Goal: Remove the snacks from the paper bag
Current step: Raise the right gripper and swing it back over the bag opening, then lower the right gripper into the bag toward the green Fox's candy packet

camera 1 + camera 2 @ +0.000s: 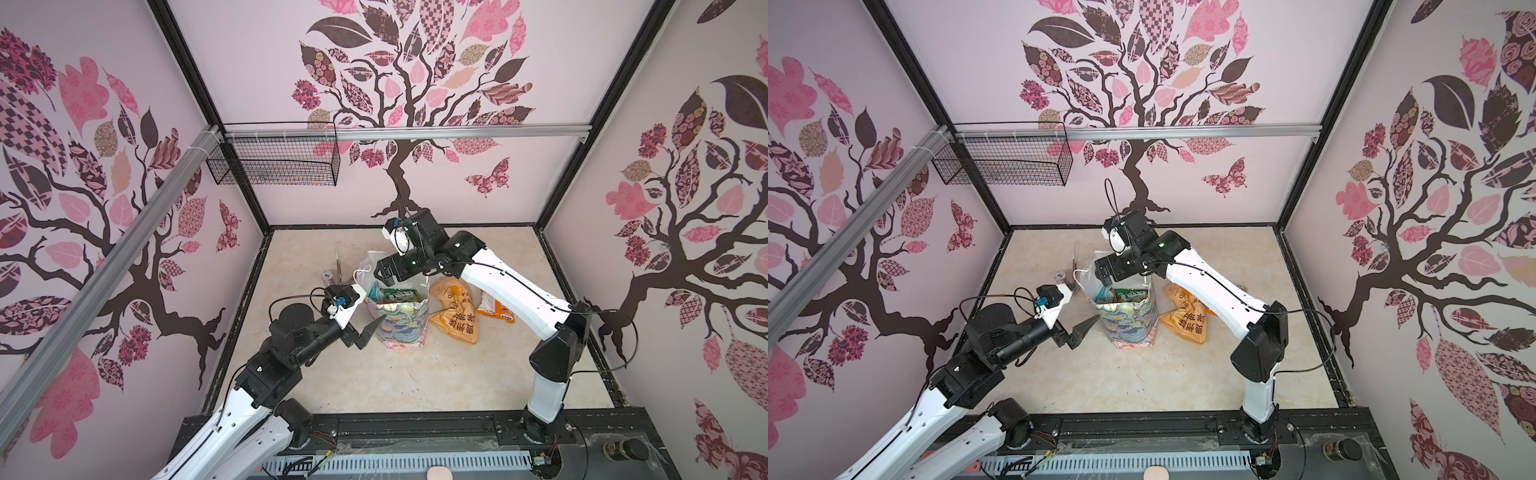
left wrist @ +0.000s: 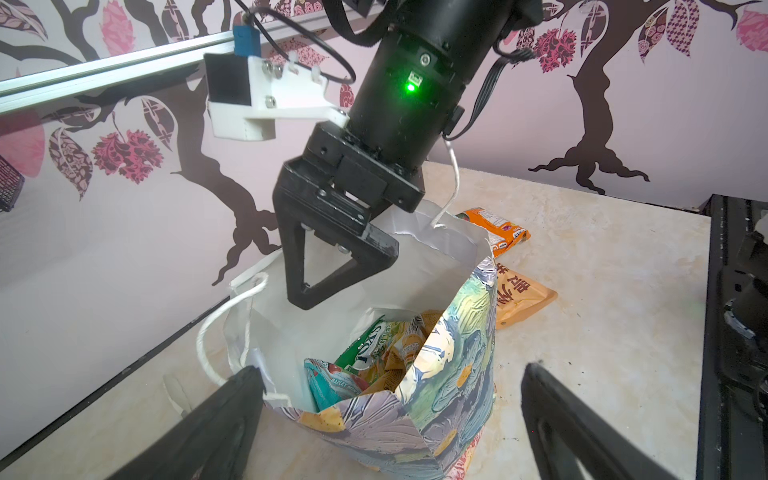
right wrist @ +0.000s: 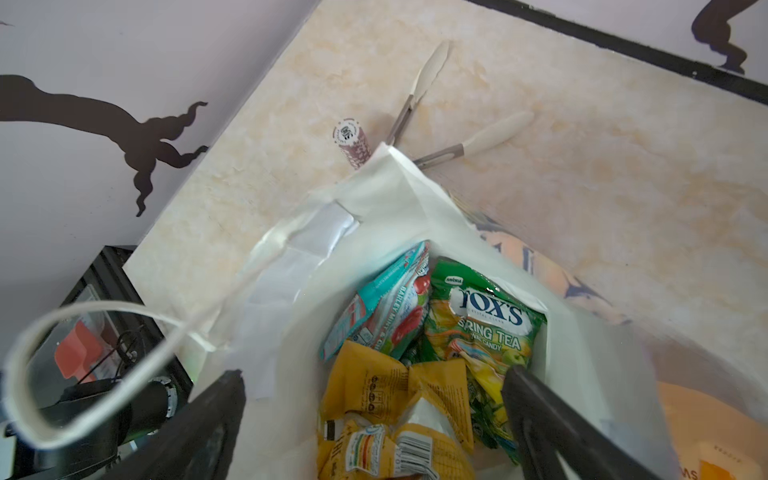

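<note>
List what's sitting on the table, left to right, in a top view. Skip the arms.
patterned cylinder → metal tongs → paper bag → large orange packet → orange-white packet

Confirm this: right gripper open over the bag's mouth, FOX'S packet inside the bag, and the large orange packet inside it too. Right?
One slip: the large orange packet is not inside the paper bag; it lies on the table beside it, as both top views show. The rest holds: the right gripper is open over the bag's mouth, with the FOX'S packet inside.
</note>
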`<state>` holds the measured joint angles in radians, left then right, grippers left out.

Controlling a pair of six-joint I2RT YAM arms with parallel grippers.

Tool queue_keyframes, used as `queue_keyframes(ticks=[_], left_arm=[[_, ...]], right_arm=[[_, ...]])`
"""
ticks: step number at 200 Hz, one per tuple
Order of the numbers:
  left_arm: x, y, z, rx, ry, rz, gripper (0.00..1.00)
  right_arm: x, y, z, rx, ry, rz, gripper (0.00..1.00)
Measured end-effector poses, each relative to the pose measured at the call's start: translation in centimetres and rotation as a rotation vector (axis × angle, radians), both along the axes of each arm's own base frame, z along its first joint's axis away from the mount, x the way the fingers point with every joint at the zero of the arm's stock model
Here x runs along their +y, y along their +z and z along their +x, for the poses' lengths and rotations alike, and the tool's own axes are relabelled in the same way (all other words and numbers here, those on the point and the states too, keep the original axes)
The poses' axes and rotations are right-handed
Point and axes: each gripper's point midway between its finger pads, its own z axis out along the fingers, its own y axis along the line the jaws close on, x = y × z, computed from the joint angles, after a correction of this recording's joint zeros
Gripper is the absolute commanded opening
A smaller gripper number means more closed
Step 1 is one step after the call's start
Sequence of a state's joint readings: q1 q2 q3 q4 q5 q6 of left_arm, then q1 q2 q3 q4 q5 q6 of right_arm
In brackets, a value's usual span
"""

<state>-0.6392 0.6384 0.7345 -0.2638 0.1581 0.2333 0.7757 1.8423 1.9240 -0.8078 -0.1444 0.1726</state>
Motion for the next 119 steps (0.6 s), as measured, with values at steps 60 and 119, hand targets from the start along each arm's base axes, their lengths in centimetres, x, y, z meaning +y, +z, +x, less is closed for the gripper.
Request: queue_keyframes(ticks=[60,119], left_arm=[[0.0,0.0,0.0,0.000,0.000,0.000,0.98],[0.0,0.0,0.1,0.000,0.004,0.001,0.98]], right_arm=[[0.5,-2.2,-0.2,0.022,0.007,-0.047,1.00],[0.0,-7.5,0.7,0.048,-0.016,-0.194,1.00]])
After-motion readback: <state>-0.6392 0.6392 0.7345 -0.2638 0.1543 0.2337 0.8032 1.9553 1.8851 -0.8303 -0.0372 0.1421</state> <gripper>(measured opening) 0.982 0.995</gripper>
